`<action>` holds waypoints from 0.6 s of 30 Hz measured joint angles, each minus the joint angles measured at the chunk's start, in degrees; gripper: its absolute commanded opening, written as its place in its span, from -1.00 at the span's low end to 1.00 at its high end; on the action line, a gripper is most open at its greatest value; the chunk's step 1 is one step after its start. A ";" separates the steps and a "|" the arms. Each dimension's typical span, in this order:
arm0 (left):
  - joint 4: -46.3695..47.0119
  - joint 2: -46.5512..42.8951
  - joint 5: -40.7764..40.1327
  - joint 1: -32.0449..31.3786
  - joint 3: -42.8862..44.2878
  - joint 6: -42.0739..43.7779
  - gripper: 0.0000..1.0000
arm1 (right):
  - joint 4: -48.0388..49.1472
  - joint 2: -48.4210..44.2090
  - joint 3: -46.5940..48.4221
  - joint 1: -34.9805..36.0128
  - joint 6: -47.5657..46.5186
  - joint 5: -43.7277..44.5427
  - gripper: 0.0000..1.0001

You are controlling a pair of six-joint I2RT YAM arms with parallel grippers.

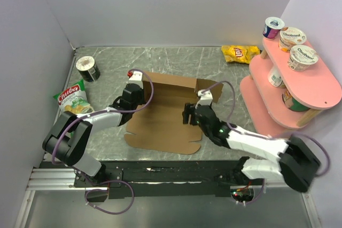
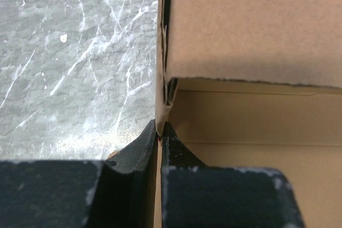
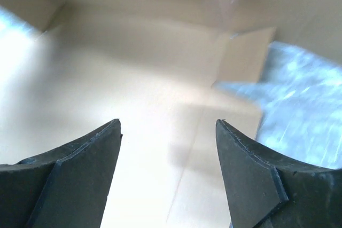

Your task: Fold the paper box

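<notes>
At the far left of the top view a green bag [image 1: 72, 100] lies flat on the table [image 1: 160, 60], with a dark tin [image 1: 87, 69] just above it near the upper left corner. Both sit well apart from the box [image 1: 160, 126].

The left gripper [image 1: 134, 81] reaches to the box's upper left corner. In the left wrist view it [image 2: 160, 129] is clenched on the thin raised side wall of the box [image 2: 251, 30], one finger outside over the marble and one inside.

The box lies in the middle of the frame as a brown sheet. Its far wall stands up along the upper edge, and its near part is flat on the table. The left arm covers part of its left edge.

The right gripper [image 1: 187, 115] hangs over the sheet's right half, hiding some of it. In the right wrist view it [image 3: 168, 124] is released, with the jaws wide apart, nothing between them and blurred cardboard [image 3: 133, 78] below.

A purple cable [image 1: 227, 86] arcs over the box's upright right flap.

At upper right lies a yellow bag [image 1: 240, 53]. Beside it a pink shelf [image 1: 320, 86] fills the right edge, with cups [image 1: 303, 57] on its tiers.
</notes>
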 measured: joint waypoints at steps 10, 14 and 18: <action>-1.25 0.00 0.02 0.28 0.70 -0.11 -0.98 | -18.71 -27.91 4.11 -0.92 -2.80 -4.24 0.76; -1.25 0.00 0.07 0.31 0.70 -0.11 -0.98 | -23.30 -18.93 20.28 -12.39 -5.81 -9.70 0.85; -1.25 0.02 0.22 0.33 0.70 -0.09 -0.98 | -26.23 -6.60 33.46 -18.62 -12.37 -14.16 0.85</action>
